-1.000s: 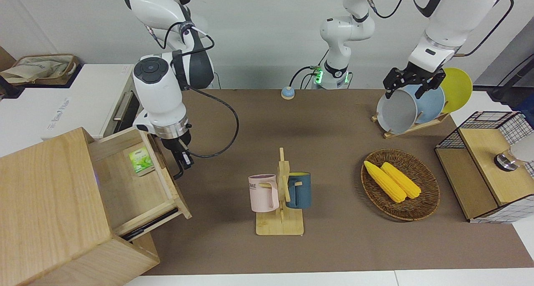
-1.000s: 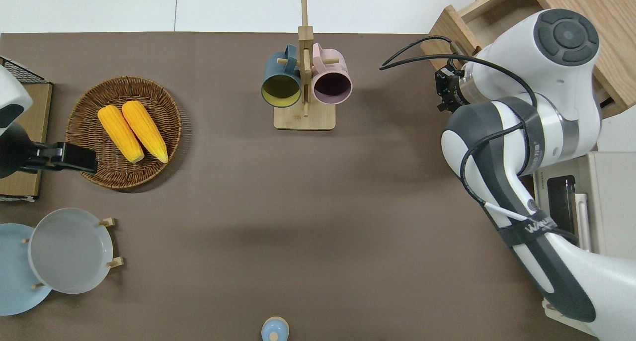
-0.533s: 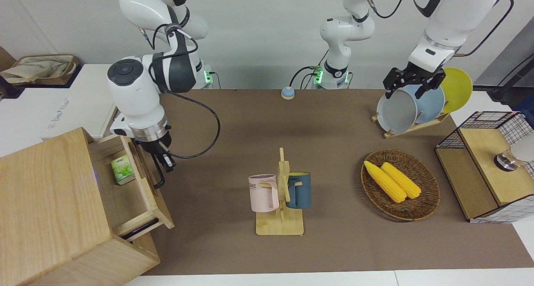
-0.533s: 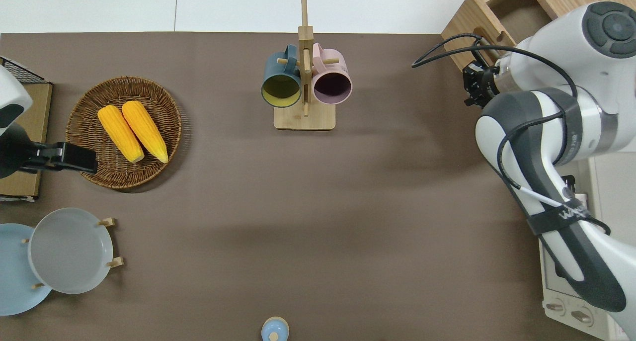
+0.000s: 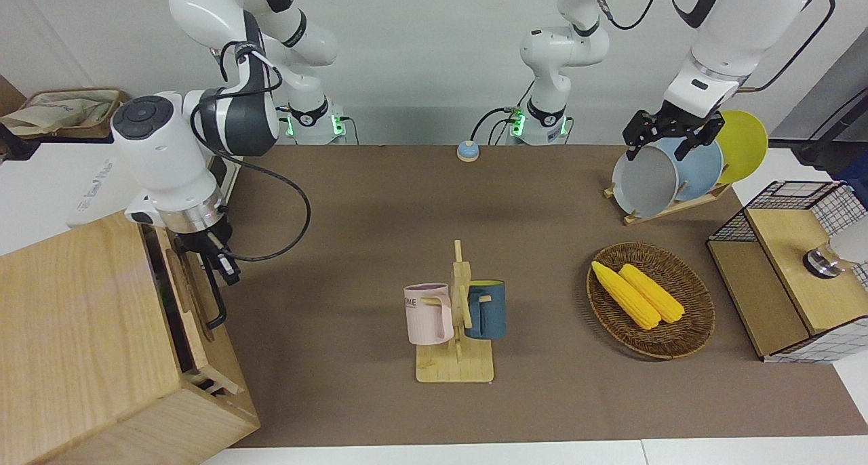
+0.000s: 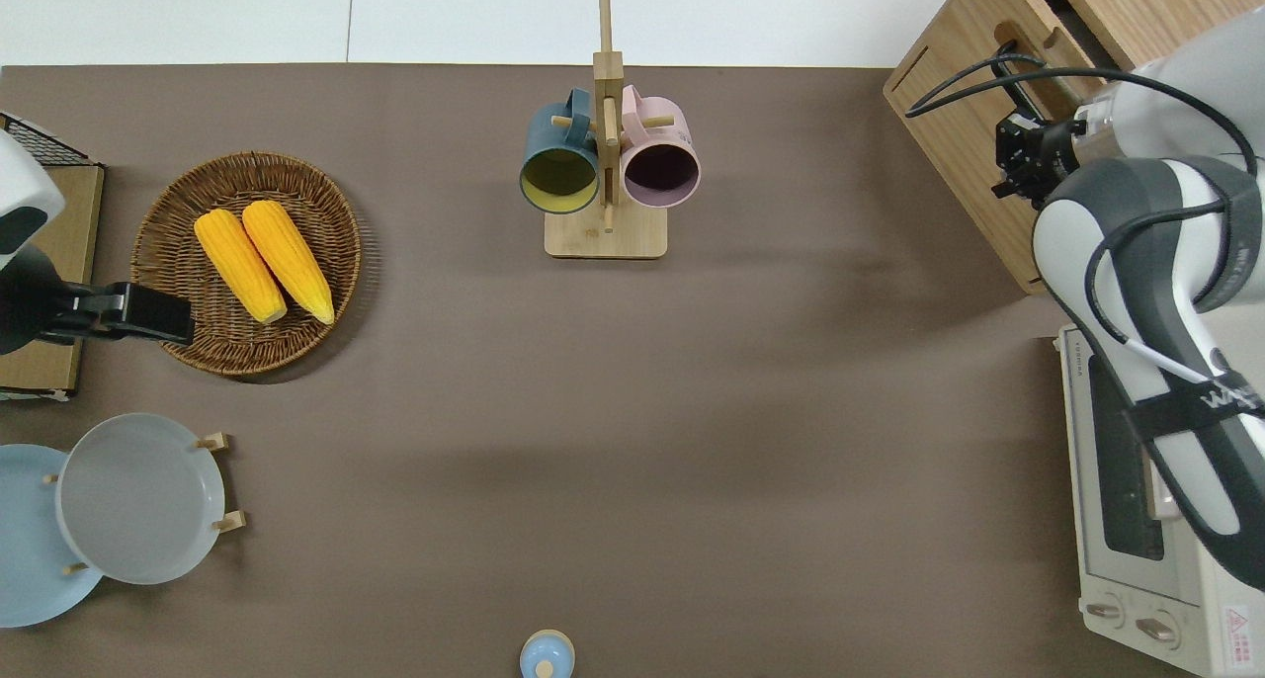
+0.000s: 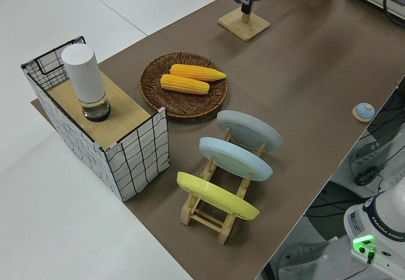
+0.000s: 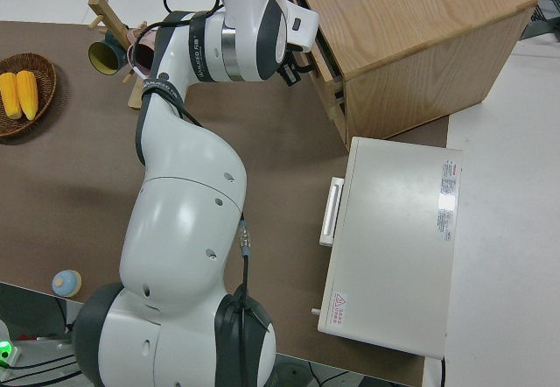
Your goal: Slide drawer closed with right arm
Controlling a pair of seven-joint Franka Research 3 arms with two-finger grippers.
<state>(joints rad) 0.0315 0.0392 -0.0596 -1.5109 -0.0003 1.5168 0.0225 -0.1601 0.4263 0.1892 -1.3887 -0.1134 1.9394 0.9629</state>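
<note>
The drawer (image 5: 193,295) sits almost fully inside the big pale wooden box (image 5: 74,329), with only a narrow dark gap along its top edge. Its black loop handle (image 5: 215,301) stands out from the front. My right gripper (image 5: 221,260) points down at the drawer front, right at the handle's end nearer to the robots. The overhead view shows this gripper (image 6: 1018,149) against the drawer front (image 6: 1023,93). The right side view shows the gripper (image 8: 293,70) at the box face (image 8: 331,98). My left arm is parked, its gripper (image 5: 668,136) open.
A white toaster oven (image 6: 1137,520) stands beside the box, nearer to the robots. A mug rack (image 5: 456,316) stands mid-table. Toward the left arm's end are a corn basket (image 5: 651,299), a plate rack (image 5: 678,173) and a wire crate (image 5: 793,268). A blue bell (image 5: 467,151) sits near the robots.
The right gripper has pushed the drawer from wide open to almost shut, moving toward the box. The green packet inside is now hidden. The left arm has not moved.
</note>
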